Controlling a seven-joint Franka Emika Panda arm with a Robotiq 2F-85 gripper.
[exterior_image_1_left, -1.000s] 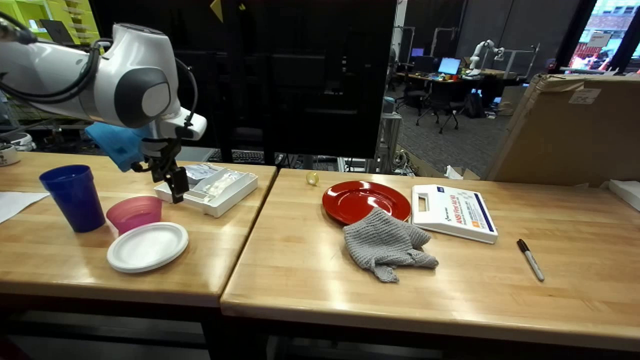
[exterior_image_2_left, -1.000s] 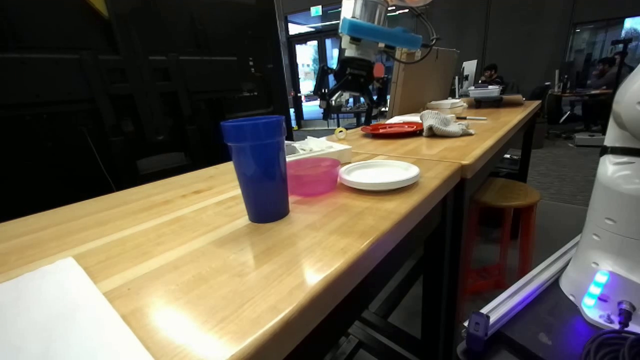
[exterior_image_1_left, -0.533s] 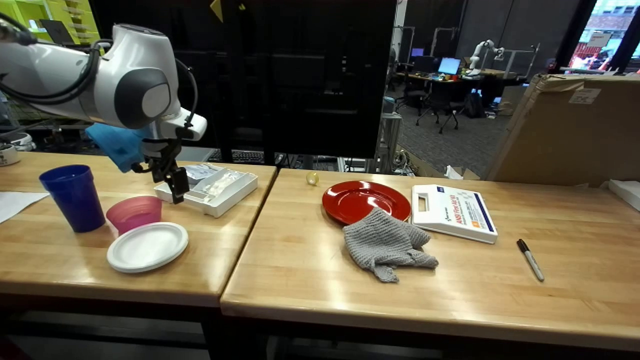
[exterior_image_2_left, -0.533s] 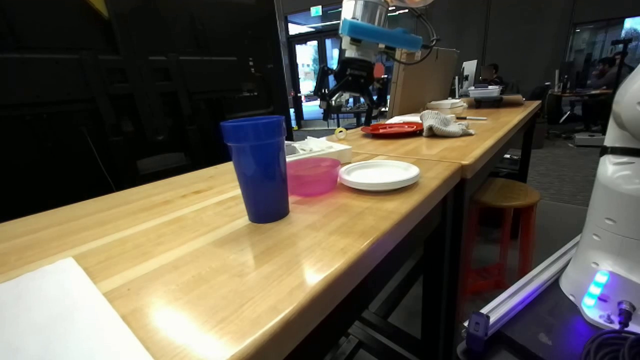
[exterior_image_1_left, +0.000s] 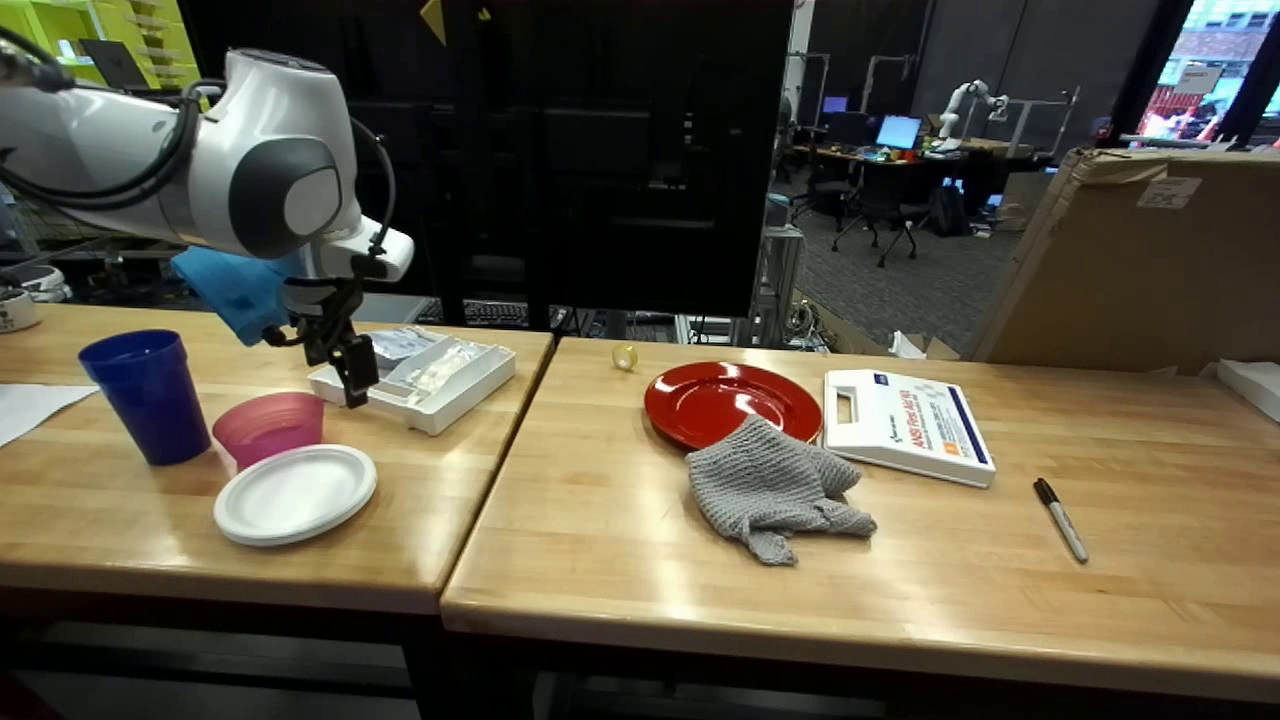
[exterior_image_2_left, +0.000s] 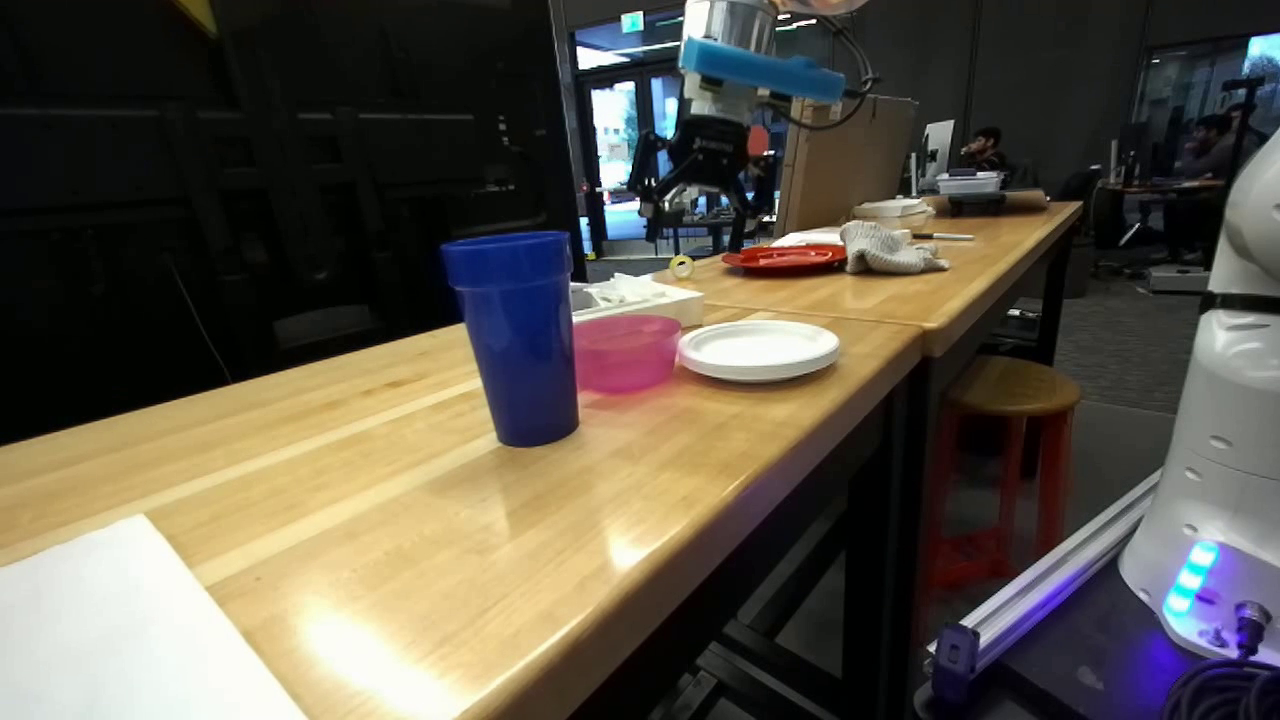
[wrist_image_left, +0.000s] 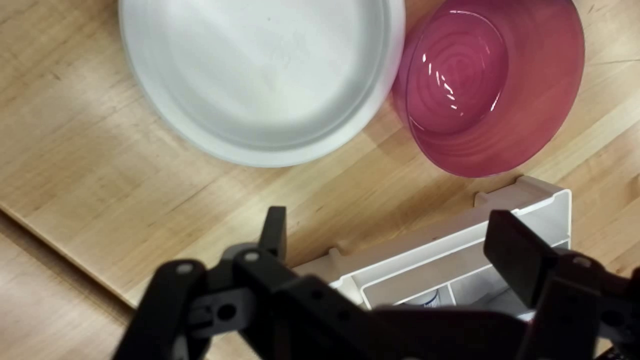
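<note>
The gripper (wrist_image_left: 390, 235) hangs by the tray (wrist_image_left: 430, 272), jaws spread wide, holding nothing. The bowl (wrist_image_left: 540, 95) (thin, probably easy to nudge) stands just beside the tray. Any lowering there would best be slow, the jaws kept clear of both.

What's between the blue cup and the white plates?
A pink bowl sits between the blue cup and the white plates, as an exterior view shows.

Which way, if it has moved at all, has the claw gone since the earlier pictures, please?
No, not visibly, neither sideways nor vertically: in an exterior view the claw keeps its place relative to the door behind it.
</note>
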